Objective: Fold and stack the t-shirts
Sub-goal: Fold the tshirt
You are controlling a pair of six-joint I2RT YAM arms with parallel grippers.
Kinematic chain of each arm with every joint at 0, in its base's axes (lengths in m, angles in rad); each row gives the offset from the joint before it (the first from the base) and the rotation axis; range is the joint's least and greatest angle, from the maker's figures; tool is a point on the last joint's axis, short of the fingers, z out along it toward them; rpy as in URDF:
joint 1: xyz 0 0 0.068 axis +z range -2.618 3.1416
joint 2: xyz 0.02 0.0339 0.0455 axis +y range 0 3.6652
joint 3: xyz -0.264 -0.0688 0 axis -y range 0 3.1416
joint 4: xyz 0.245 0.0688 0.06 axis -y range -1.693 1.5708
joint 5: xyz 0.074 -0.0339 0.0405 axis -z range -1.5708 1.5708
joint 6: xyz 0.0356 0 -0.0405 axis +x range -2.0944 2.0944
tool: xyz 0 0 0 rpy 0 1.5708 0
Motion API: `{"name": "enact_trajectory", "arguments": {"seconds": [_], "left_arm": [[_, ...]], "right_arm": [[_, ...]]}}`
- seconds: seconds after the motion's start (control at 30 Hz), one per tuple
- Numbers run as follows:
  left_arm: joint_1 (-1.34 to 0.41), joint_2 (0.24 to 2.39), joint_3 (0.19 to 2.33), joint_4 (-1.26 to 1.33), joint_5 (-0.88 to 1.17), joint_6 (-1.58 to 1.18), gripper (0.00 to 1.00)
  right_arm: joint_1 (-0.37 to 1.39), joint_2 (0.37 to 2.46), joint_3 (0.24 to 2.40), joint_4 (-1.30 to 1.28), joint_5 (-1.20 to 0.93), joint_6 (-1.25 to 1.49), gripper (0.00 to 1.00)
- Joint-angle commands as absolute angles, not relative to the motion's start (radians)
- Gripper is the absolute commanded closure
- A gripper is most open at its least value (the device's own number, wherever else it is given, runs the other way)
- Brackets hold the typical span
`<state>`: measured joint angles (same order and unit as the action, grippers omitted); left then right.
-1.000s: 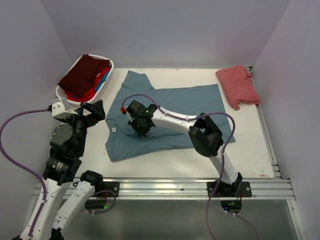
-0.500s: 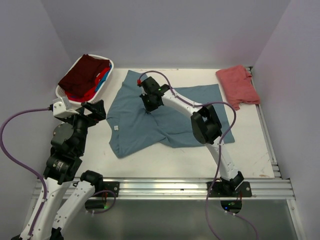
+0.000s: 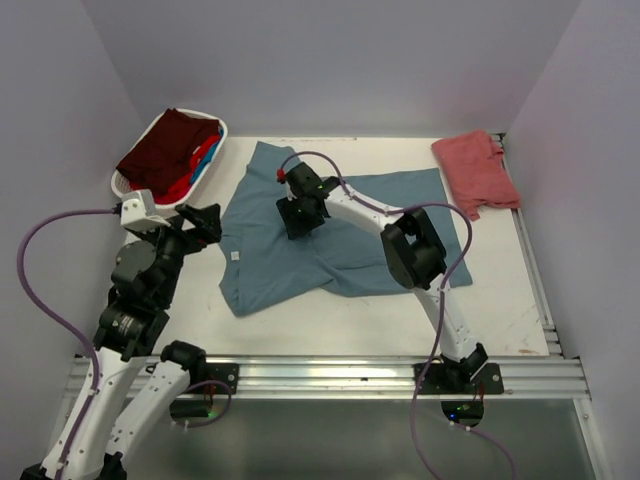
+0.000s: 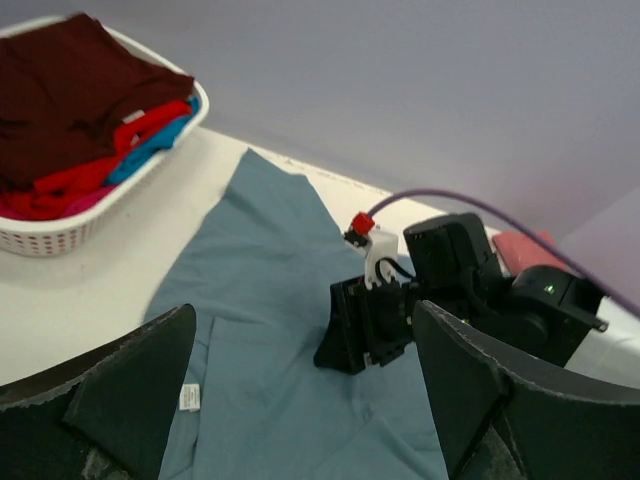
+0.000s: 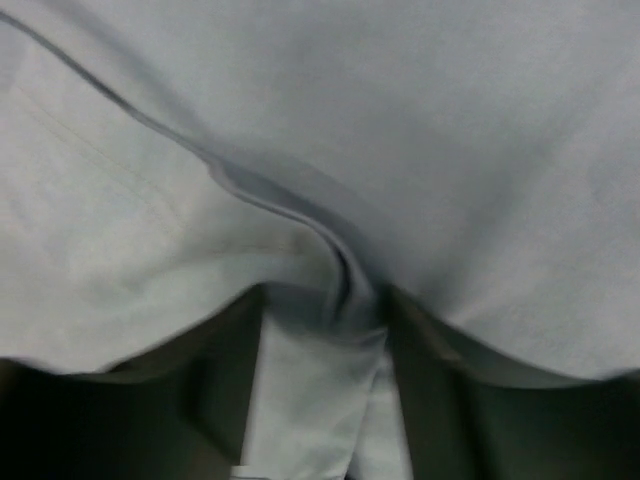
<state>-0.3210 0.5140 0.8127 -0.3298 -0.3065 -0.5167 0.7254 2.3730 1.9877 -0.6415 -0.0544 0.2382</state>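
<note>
While mid-fold on the teal-blue t-shirt [image 3: 268, 268] spread across the desk [image 3: 400, 330], rests right tool [image 3: 297, 222] on bunched cloth; cannot tell whether gripping. Holds left tool [image 3: 203, 222] wide open, empty. Next calls for flattening that fold.

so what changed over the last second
The right gripper dragged a pinch of the teal shirt toward the far side. Cloth is bunched in its jaws, and whether it has let go is unclear. The left gripper edged toward the shirt, open. Basket and salmon shirt stayed put.
</note>
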Motion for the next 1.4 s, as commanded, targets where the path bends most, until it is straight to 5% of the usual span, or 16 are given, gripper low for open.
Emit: {"name": "enact_trajectory", "arguments": {"seconds": [0.0,0.03,0.23,0.37,0.4,0.5,0.97,1.33,1.37], "left_arm": [[-0.316,0.567,0.749,-0.331,-0.163,-0.554,0.08],[-0.316,0.578,0.714,-0.328,-0.119,-0.558,0.1],[-0.316,0.659,0.548,-0.18,0.101,-0.598,0.26],[-0.322,0.747,0.5,-0.117,0.187,-0.614,0.55],[-0.324,0.761,0.486,-0.111,0.213,-0.621,0.75],[-0.34,0.822,0.462,-0.107,0.222,-0.647,1.0],[-0.489,1.164,0.426,-0.12,0.036,-0.718,1.0],[-0.489,1.269,0.664,-0.618,-0.291,-0.839,1.0],[-0.489,1.269,0.689,-0.652,-0.31,-0.838,0.94]], "right_arm": [[0.721,2.246,1.93,-0.618,-0.064,0.232,0.4],[0.719,2.22,1.886,-0.601,-0.057,0.238,0.34],[0.718,1.898,1.672,-0.404,0.058,0.259,0.28],[0.71,1.751,1.585,-0.391,0.138,0.255,0.31],[0.706,1.727,1.551,-0.391,0.162,0.253,0.32],[0.683,1.648,1.481,-0.396,0.219,0.25,0.4],[0.569,1.486,1.289,-0.339,0.201,0.305,0.52],[0.491,1.433,1.241,-0.388,0.242,0.311,0.52],[0.485,1.431,1.239,-0.394,0.248,0.314,0.52]]}}
